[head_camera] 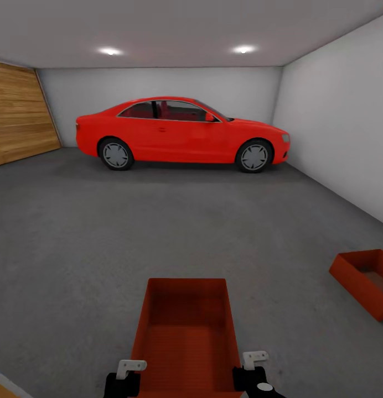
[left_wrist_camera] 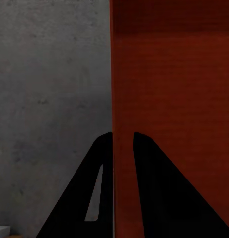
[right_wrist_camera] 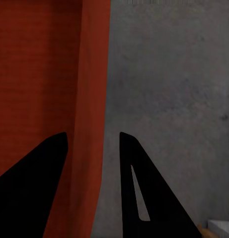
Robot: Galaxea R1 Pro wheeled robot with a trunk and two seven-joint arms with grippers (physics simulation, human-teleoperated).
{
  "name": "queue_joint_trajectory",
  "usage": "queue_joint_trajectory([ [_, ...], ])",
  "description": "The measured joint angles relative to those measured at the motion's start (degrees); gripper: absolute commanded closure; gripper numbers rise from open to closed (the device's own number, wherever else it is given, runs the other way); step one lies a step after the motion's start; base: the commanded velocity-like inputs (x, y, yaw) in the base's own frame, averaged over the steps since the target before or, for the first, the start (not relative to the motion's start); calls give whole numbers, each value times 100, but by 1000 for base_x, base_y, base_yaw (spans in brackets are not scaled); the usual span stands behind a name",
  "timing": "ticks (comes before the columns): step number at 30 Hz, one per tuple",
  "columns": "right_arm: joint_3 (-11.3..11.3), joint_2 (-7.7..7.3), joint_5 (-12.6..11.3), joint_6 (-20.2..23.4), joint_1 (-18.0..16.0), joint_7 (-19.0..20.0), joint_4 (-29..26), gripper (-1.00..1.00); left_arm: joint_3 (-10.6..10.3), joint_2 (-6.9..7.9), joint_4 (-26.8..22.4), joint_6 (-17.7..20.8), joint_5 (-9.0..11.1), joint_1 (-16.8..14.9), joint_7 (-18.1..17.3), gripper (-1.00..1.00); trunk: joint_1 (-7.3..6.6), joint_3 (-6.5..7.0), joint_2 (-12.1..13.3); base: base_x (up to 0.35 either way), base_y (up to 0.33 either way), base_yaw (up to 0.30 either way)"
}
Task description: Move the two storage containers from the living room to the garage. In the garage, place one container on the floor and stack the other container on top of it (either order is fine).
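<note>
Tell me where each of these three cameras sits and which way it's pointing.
Head view: on the head, facing forward and down over the held red-orange open-top bin, second bin, red car; both grippers show.
Left wrist view: along the left gripper straddling the bin's wall.
Right wrist view: along the right gripper, likewise.
Shared: bin, grey concrete floor.

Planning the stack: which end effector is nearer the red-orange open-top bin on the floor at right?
Right end effector, nearer that bin. Left end effector sits farther left.

A matt red wall of the container [left_wrist_camera: 169, 99] is seen between the jaws; rough speckled concrete floor [left_wrist_camera: 49, 89] is seen beside them.
</note>
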Motion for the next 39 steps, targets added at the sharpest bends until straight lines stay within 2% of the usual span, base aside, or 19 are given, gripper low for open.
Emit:
queue_joint_trajectory([
  [32,0,0,1,0,0,0,0,100,-1,0,0,0,2,0,0,100,2,0,0,60,0,0],
  [39,0,0,0,0,0,0,0,100,0,0,0,0,1,0,0,100,0,0,0,191,0,0],
])
